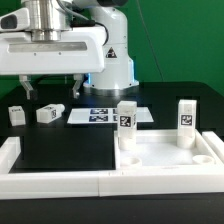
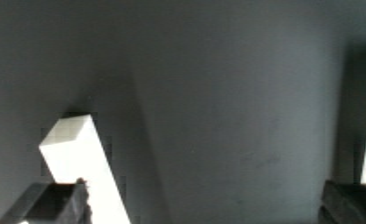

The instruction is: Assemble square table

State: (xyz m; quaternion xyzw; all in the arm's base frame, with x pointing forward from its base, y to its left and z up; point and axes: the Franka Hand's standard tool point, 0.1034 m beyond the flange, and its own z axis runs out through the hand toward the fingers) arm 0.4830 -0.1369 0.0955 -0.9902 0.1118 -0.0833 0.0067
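Overhead, the gripper hangs with fingers spread wide, pinching nothing. Two loose legs lie on the black table below it. The top sits toward the exterior view's right, with two upright legs standing in it

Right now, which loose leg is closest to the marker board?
The longer-looking leg, just beside the marker board on the exterior view's left; the other loose leg sits farther left.
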